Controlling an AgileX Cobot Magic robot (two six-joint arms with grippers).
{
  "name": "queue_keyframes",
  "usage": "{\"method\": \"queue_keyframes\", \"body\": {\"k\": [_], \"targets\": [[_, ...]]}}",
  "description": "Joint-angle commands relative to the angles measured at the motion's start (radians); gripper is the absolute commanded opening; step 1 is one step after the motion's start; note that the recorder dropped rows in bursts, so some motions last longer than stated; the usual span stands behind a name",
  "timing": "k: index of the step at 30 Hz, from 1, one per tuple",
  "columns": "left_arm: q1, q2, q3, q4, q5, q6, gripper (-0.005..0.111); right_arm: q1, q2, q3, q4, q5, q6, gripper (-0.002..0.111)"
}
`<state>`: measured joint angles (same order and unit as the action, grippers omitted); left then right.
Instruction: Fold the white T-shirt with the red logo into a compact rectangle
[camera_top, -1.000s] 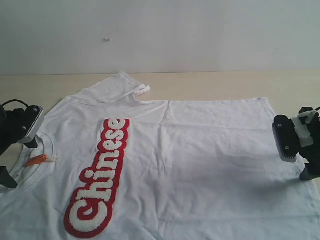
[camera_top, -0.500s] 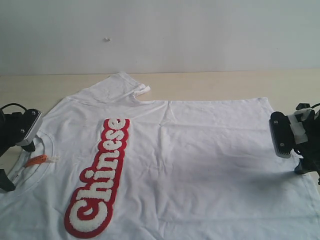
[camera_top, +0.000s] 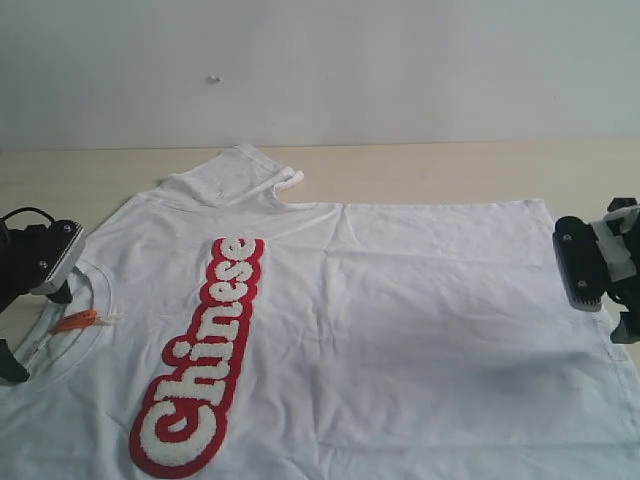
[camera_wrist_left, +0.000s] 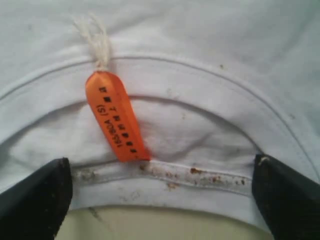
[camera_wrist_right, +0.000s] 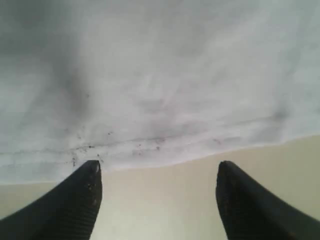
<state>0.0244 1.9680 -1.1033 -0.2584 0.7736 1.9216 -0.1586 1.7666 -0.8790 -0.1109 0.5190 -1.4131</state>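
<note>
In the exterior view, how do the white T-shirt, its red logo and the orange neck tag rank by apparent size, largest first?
1. white cotton T-shirt, far the largest, running past the picture's lower edge.
2. red-outlined fuzzy logo.
3. small orange neck tag.
The gaps are wide, so nearness does not change the order.

The white T-shirt (camera_top: 400, 320) lies spread flat, red logo (camera_top: 205, 360) facing up

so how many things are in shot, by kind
T-shirt: 1
logo: 1
orange tag: 1
grippers: 2 (left gripper, right gripper)
table: 1
total: 6
</note>
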Motion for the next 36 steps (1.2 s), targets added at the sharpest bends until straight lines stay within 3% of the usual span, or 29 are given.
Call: {"method": "queue_keyframes", "body": {"k": [1,8,30,36], "targets": [[0.003,-0.002,0.006,0.001,0.004,0.007,0.093,-0.004,-0.081,0.002,0.076,0.011,0.001,0.064],[0.003,-0.002,0.006,-0.038,0.006,0.012,0.093,-0.004,-0.035,0.004,0.092,0.09,-0.008,0.059],[0.003,-0.002,0.006,-0.043,0.035,0.041,0.093,-0.004,0.142,0.002,0.048,0.001,-0.016,0.059],[0.003,-0.002,0.006,-0.045,0.042,0.045,0.093,-0.004,0.193,-0.013,0.04,0.001,-0.014,0.055]]}}
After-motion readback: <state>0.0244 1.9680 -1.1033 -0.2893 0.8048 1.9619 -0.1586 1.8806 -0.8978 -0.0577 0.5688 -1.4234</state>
